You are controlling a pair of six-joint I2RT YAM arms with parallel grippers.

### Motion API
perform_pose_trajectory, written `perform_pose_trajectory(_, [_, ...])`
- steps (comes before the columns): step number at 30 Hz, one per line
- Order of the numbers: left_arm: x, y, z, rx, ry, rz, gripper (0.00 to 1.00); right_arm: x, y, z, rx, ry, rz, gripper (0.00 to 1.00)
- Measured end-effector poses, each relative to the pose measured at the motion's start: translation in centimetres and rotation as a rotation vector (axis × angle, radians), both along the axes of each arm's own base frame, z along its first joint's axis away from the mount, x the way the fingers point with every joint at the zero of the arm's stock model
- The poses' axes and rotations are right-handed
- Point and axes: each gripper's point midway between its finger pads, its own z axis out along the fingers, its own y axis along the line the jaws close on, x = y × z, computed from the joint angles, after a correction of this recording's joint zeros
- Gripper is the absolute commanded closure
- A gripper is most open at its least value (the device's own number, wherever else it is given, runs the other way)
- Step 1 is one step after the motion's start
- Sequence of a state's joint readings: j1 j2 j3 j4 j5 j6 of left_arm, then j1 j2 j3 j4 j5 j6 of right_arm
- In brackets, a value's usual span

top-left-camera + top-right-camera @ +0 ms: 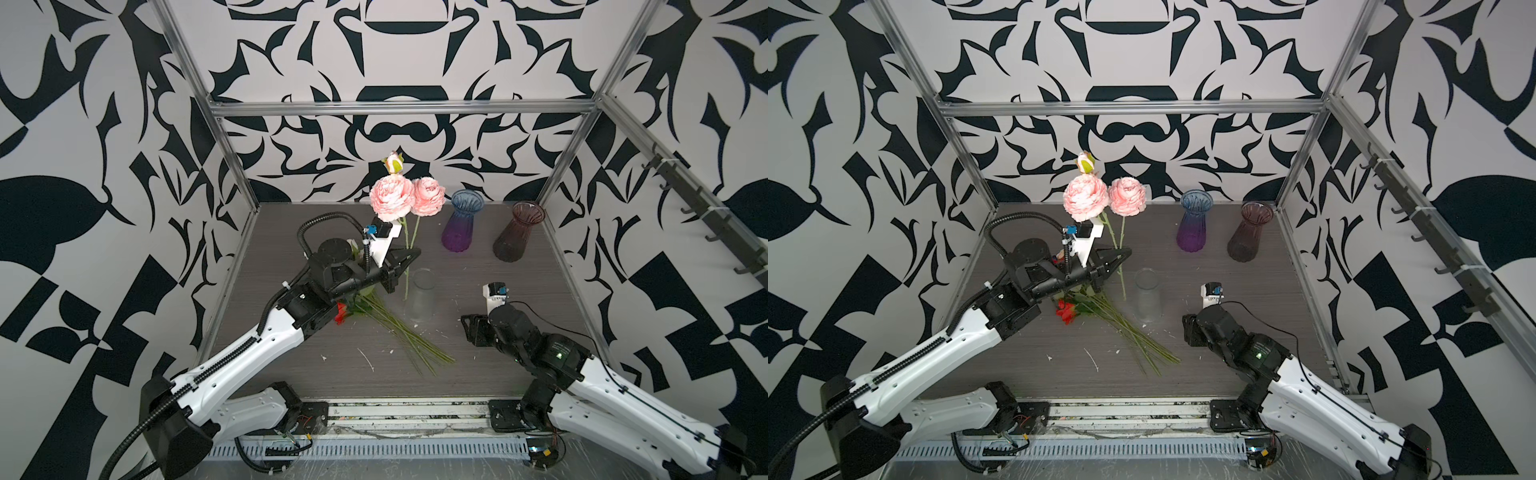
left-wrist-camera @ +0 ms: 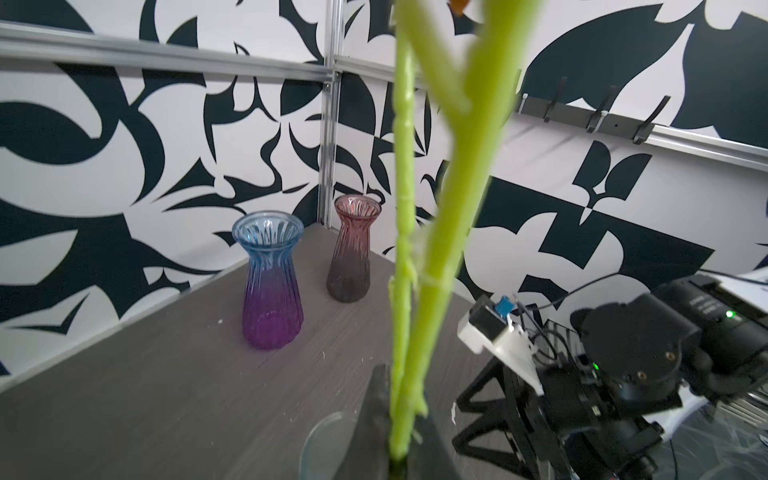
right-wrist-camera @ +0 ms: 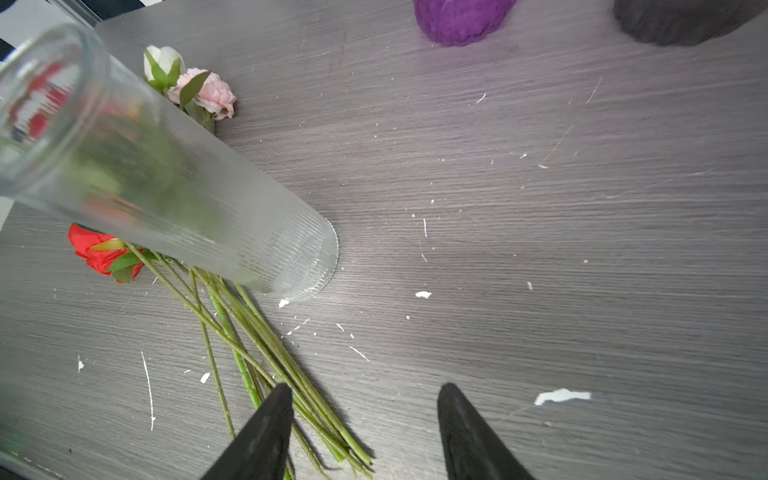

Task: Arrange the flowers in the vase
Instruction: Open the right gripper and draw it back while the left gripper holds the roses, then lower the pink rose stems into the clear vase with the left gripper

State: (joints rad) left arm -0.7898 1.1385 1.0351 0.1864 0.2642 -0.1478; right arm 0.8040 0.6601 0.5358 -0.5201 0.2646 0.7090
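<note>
**Left claw** is pinching shut on the stems of two pink blooms and is holding them upright. In both top views the stems are hanging just left of the clear vase, outside its mouth. A small bud is rising above the blooms.

**Right claw** is hovering right of the clear vase, low over the table. Its jaws are standing moderately apart and gripping nothing.

**Clear vase** is standing upright. Loose flowers are lying beside its base, their stems fanning toward the front edge.
- A red rose is lying at the vase's left.
- A white rose and a pink rose are lying near the vase, on the side away from the right claw.

**Other vases:** a blue-purple vase and a dark red vase are standing upright well behind the clear vase, toward its right.
</note>
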Motion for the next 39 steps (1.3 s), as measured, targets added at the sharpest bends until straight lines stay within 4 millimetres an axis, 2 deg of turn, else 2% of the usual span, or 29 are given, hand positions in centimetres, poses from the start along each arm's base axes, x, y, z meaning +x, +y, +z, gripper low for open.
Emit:
perform_pose_trajectory(5, [0.9,-1.0,2.1,-0.042,-0.070,-0.002,1.00,-0.4,-0.4,0.7,0.077,-0.067,-0.006,0.41])
perform_pose_trajectory(9, [1.8,-2.1,2.5,-0.060,-0.087,-0.011,1.00,-0.6,-0.6,1.7,0.135,-0.113,-0.012,0.41])
perform_pose_trajectory(11, [2.3,-2.9,2.0,-0.059,-0.083,-0.022,1.00,-0.6,-0.7,1.8,0.144,-0.119,-0.013,0.41])
perform_pose_trajectory(14, [3.2,-4.1,0.0,-0.037,-0.050,-0.038,1.00,-0.7,-0.7,1.7,0.147,-0.119,-0.014,0.42])
perform_pose_trajectory(18, [3.7,-4.8,-2.0,-0.020,-0.015,-0.047,1.00,-0.7,-0.7,1.5,0.146,-0.118,-0.014,0.42])
perform_pose_trajectory(19, [3.7,-4.8,-2.3,-0.020,-0.010,-0.047,0.91,-0.6,-0.7,1.5,0.147,-0.118,-0.014,0.42])
perform_pose_trajectory(21, [3.7,-4.8,-3.3,-0.015,0.008,-0.048,0.55,-0.6,-0.6,1.5,0.149,-0.121,-0.013,0.42])
perform_pose_trajectory(24, [3.5,-4.6,-5.0,-0.001,0.044,-0.046,0.41,-0.5,-0.5,1.5,0.149,-0.118,-0.011,0.42])
perform_pose_trajectory(27, [2.9,-3.8,-7.3,0.028,0.087,-0.033,0.29,-0.5,-0.3,1.3,0.144,-0.111,-0.006,0.42])
perform_pose_trajectory(30, [1.6,-2.0,-8.8,0.049,0.116,-0.017,0.29,-0.4,-0.1,0.9,0.130,-0.098,0.001,0.42])
perform_pose_trajectory(36, [-1.9,2.4,-8.8,0.015,0.098,0.026,0.29,-0.1,0.8,-0.2,0.075,-0.054,0.038,0.43])
perform_pose_trajectory(39, [-3.4,4.9,-9.2,-0.005,0.098,0.064,0.29,0.1,2.4,-0.2,0.076,-0.039,0.102,0.35])
